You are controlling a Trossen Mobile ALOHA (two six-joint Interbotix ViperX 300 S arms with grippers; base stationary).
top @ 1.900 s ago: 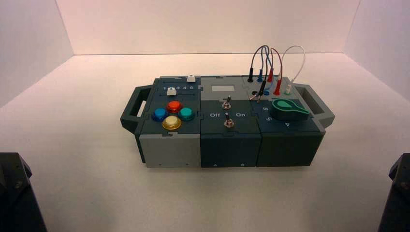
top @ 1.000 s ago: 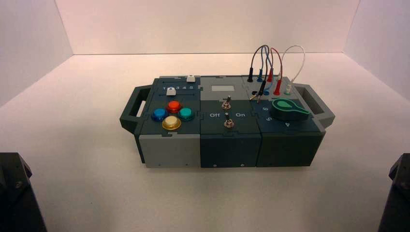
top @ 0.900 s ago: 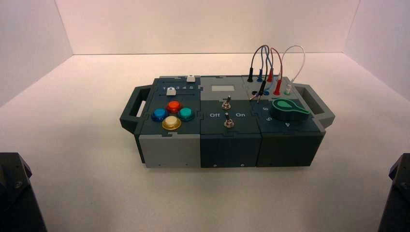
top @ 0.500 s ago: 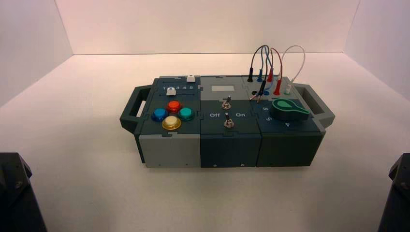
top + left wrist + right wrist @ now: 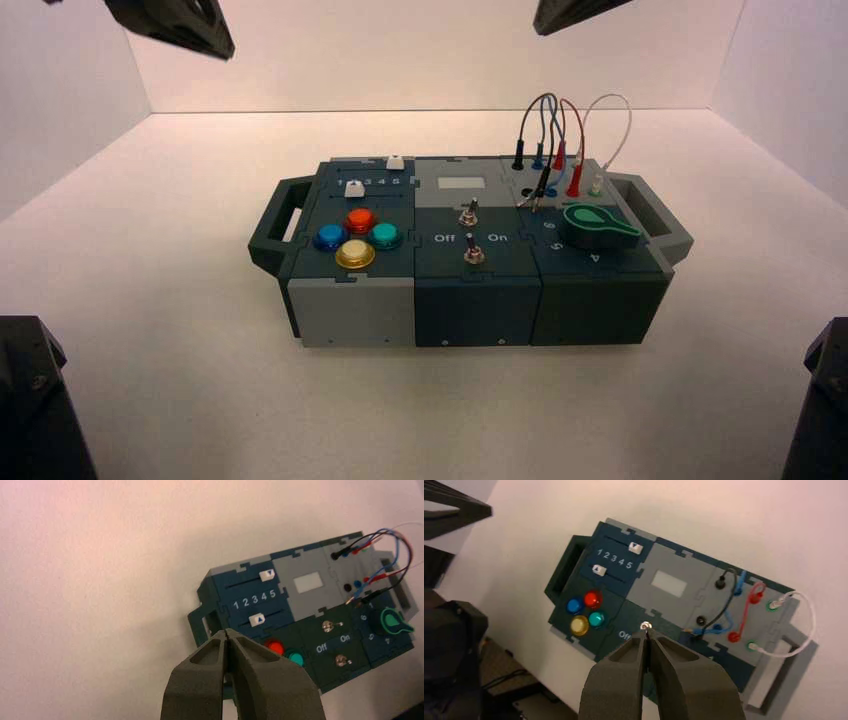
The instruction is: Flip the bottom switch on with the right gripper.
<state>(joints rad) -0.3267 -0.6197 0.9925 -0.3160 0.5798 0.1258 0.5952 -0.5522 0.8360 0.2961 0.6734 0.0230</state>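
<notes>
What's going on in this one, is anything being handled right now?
Nothing is being handled yet. The right gripper, the one meant to flip the bottom toggle switch on, hangs in the air above the box with its fingers together, touching none of its parts. The left gripper is also raised, off to the robot's left, its fingers together and holding nothing.

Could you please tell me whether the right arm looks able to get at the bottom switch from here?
Probably yes: the right gripper hovers above the box, and nothing appears to block the bottom switch.
</notes>
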